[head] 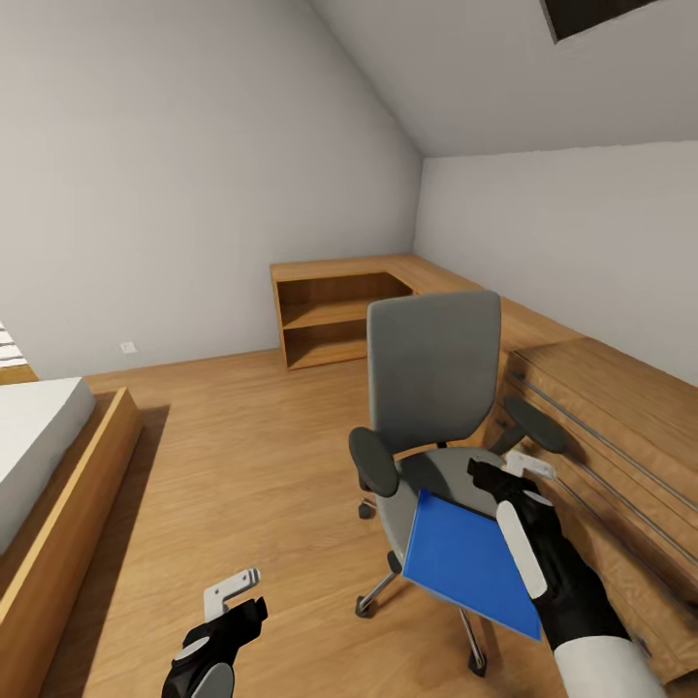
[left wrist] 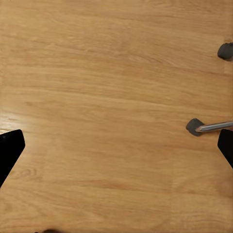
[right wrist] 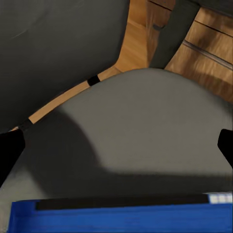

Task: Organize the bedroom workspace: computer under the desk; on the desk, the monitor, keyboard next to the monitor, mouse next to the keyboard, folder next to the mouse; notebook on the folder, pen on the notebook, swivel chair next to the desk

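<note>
Folder [head: 472,567], flat, stiff and light, tilts off the swivel chair [head: 433,383] seat's near edge under my open right end effector [head: 514,485], not held by it; left end effector [head: 236,593] hangs open.

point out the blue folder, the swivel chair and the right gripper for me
blue folder [head: 465,562], head view, middle of its blue cover.
swivel chair [head: 434,364], head view, centre of the grey backrest.
right gripper [head: 504,473], head view, between its two fingertips, above the seat.
</note>
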